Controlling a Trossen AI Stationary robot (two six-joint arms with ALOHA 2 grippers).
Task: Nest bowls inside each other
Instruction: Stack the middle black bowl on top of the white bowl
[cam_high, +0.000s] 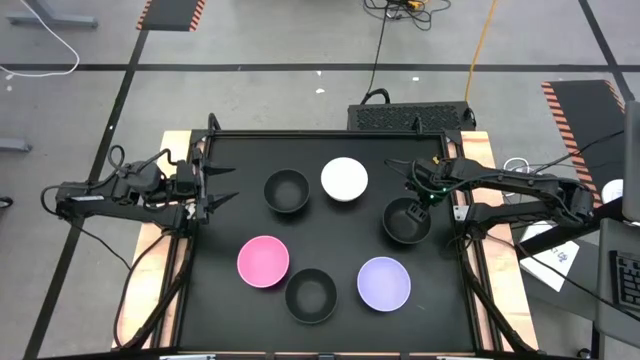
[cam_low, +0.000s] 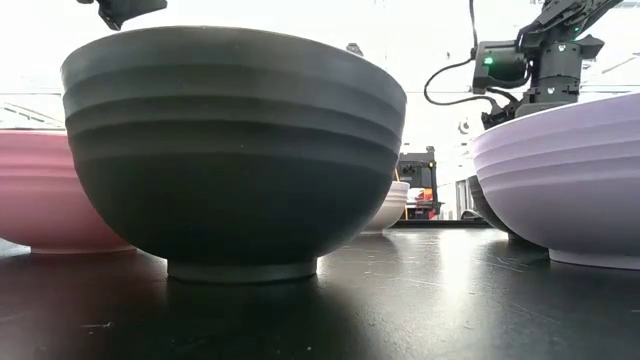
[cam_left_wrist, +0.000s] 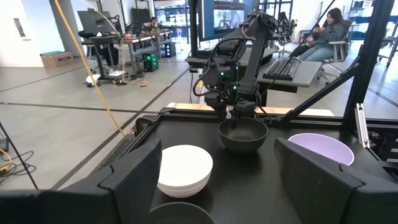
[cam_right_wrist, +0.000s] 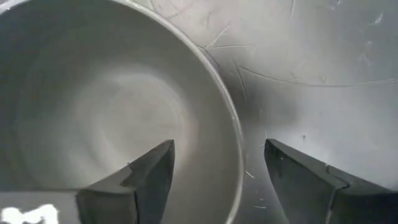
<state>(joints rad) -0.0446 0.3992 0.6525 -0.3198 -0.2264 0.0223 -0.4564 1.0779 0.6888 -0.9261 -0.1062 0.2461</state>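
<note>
The black table was seen with six bowls spread apart, none nested. Left arm was parked at the left edge, left gripper spread wide, holding nothing. Right gripper was lowered over the right black bowl, fingers apart, one inside and one outside the rim. Elsewhere: far black bowl, white bowl, pink bowl, near black bowl, lavender bowl

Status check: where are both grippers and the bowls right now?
Right gripper open, straddling black bowl rim. Left gripper open, waiting at table's left. Six bowls apart, none nested. Nothing in the way.
</note>
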